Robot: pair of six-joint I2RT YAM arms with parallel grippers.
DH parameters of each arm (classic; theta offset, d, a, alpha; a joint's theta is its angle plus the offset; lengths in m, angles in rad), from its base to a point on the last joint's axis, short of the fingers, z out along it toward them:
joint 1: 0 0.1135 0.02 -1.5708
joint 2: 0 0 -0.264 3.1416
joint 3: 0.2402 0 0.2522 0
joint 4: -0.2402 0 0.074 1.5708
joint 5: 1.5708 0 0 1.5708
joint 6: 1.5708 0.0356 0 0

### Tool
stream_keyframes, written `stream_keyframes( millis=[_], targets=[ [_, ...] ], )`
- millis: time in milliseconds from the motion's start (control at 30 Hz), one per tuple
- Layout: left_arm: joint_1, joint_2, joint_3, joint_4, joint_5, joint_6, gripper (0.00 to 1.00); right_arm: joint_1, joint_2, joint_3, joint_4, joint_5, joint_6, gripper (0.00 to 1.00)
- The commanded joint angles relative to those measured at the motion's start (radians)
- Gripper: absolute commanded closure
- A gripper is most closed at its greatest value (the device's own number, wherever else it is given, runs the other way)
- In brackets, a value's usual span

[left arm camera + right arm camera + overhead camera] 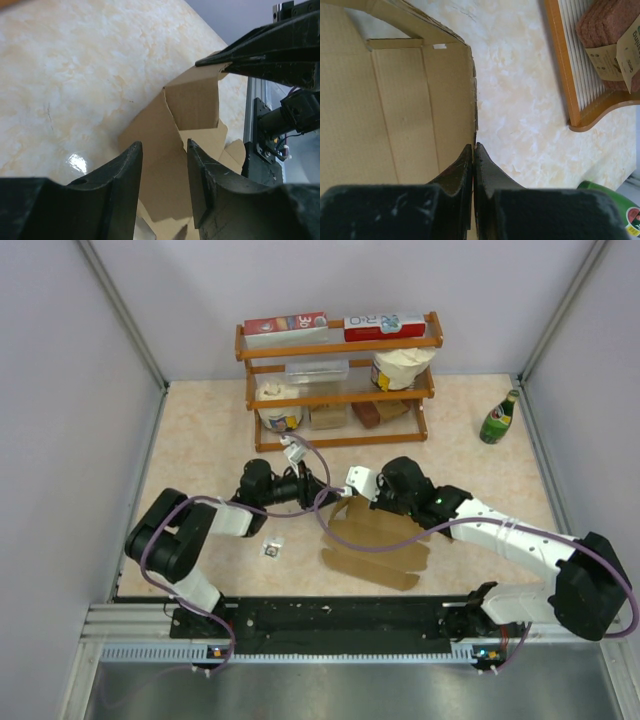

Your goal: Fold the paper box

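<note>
Risk: right pincer [473, 149] clamped on just the paper box [375, 540] edge, left pincer [164, 146] apart over its crease; thin grip may slip, dropping the wall.

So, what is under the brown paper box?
The paper box rests on the marbled table, which shows all around it. Whatever is beneath the cardboard itself is covered.

This looks like a robot test cell in a lab. Plain pale partition walls [60, 390] on metal posts [120, 310] enclose a marble-patterned bench [200, 440]. A left arm [190, 530] and a right arm [520, 540] are bolted to an aluminium rail [340, 625]. A small wooden shelf [340, 343] holds groceries, with a green bottle [499, 418] beside it.
</note>
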Motion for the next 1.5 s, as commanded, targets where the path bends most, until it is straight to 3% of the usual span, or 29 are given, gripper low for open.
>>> stream_keyframes(
  millis=[0, 200, 533, 867, 1067, 1200, 1400, 1467],
  targets=[
    [-0.007, 0.024, -0.034, 0.109, 0.038, 0.007, 0.55, 0.01, 0.009, 0.033, 0.065, 0.022, 0.006, 1.0],
    [-0.007, 0.078, -0.06, 0.263, 0.059, -0.079, 0.56, 0.01, 0.009, 0.026, 0.085, 0.021, 0.012, 1.0],
    [0.028, 0.194, -0.032, 0.624, 0.055, -0.361, 0.52, 0.01, -0.002, 0.007, 0.097, 0.005, 0.039, 1.0],
    [0.122, 0.138, 0.014, 0.592, 0.036, -0.404, 0.5, 0.01, -0.005, -0.002, 0.089, -0.002, 0.036, 1.0],
    [0.171, 0.124, 0.044, 0.505, -0.007, -0.373, 0.47, 0.01, -0.011, 0.0, 0.074, -0.021, 0.029, 1.0],
    [0.171, 0.118, 0.101, 0.358, -0.031, -0.311, 0.46, 0.009, -0.011, 0.0, 0.068, -0.03, 0.029, 1.0],
    [0.123, 0.058, 0.193, -0.105, -0.096, 0.0, 0.48, 0.01, -0.014, 0.004, 0.066, -0.033, 0.028, 1.0],
    [0.1, 0.049, 0.195, -0.175, -0.117, 0.061, 0.5, 0.01, -0.016, 0.007, 0.066, -0.03, 0.023, 1.0]
  ],
)
